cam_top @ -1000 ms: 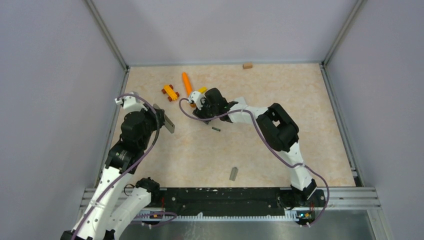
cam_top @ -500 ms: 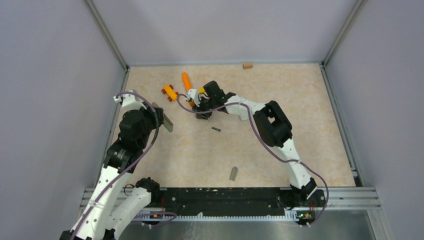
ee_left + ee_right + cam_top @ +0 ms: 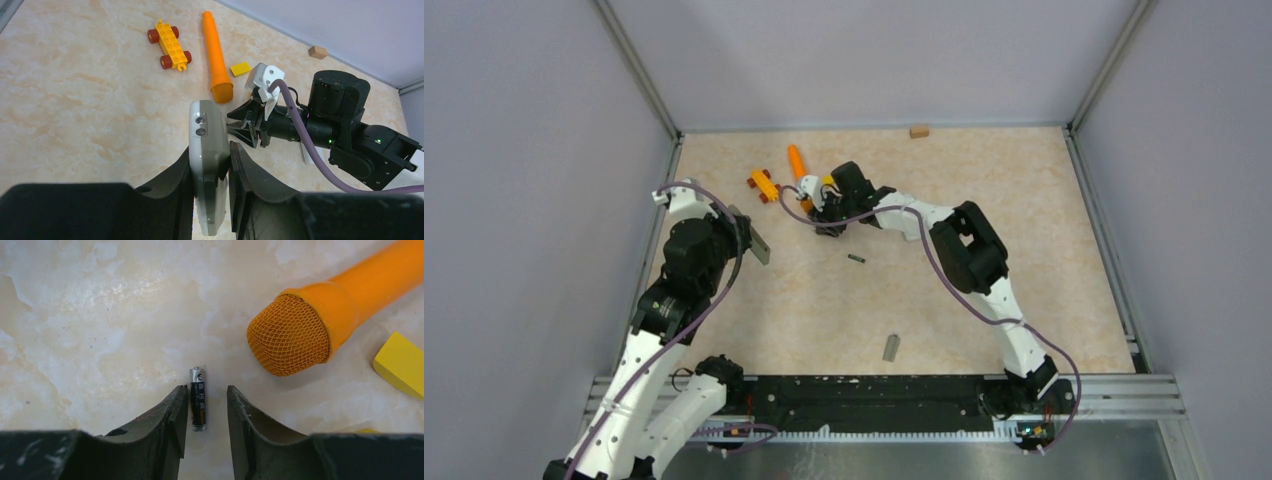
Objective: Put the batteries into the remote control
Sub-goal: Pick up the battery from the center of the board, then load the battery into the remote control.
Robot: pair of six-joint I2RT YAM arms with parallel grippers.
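My left jaws grip the remote control (image 3: 208, 150) ready for loading, while my right jaws stand narrowly open around one battery (image 3: 197, 399) on the surface (image 3: 100, 315), to pinch it.

Battery (image 3: 198, 399) between right fingers (image 3: 170, 422), toy microphone (image 3: 295, 332) beyond it

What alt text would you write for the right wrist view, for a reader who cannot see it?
The right gripper, jaws open, straddles a small dark battery lying on the pale marbled table. An orange toy microphone lies to the upper right, with a yellow block at the right edge.
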